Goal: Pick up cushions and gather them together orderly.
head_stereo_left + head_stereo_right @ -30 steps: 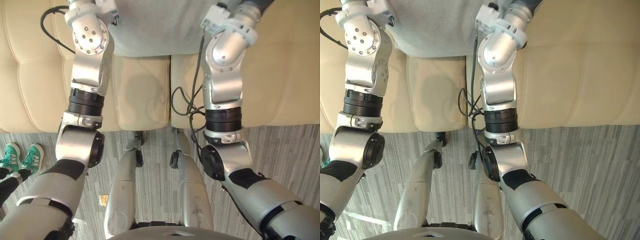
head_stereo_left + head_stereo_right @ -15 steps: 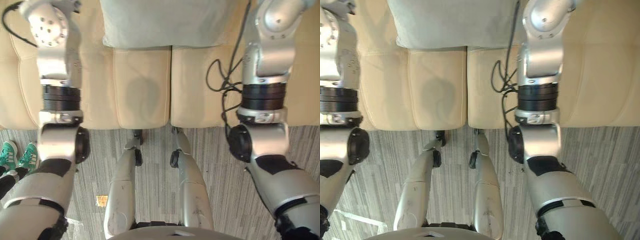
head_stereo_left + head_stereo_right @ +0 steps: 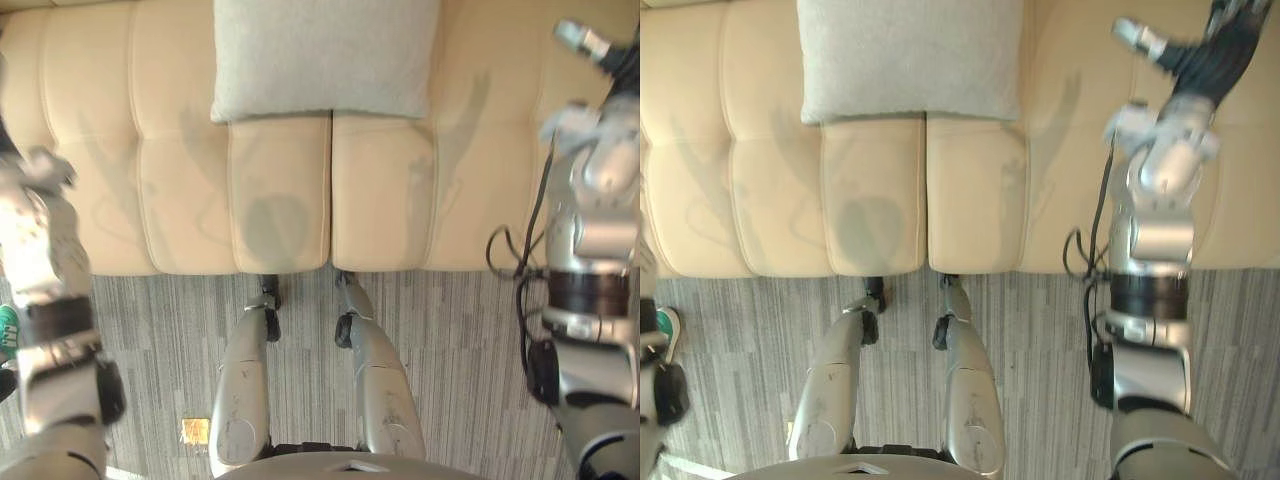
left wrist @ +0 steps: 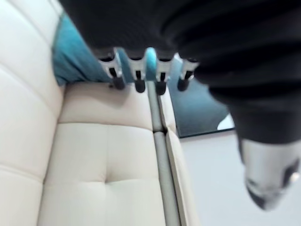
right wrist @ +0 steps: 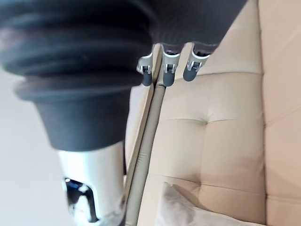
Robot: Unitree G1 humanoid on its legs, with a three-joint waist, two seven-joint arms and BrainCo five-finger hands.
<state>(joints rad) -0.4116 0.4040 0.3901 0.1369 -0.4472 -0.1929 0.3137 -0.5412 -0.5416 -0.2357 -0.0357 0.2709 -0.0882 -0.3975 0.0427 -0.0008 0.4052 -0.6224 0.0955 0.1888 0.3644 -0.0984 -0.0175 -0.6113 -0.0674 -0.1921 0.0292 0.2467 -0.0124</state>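
Note:
A light grey cushion [image 3: 325,60] leans against the backrest of the cream sofa [image 3: 150,200], centred over the seam between two seats, with nothing touching it. My right hand [image 3: 1225,50] is raised over the sofa's right part, well clear of the cushion. In the right wrist view its fingers [image 5: 165,63] stick out straight and hold nothing, and a pale cushion corner [image 5: 188,212] shows beyond. In the left wrist view my left hand [image 4: 136,77] is open and empty, with a teal cushion [image 4: 73,61] lying past its fingertips on the sofa.
Grey striped carpet [image 3: 450,330] runs along the sofa's front edge. A person's green shoe [image 3: 665,325] shows at the far left on the floor. A small yellow scrap [image 3: 195,430] lies on the carpet near my left side.
Both arms have swung outward, away from the grey cushion, which now rests free on the sofa. The whole view has shifted only slightly.

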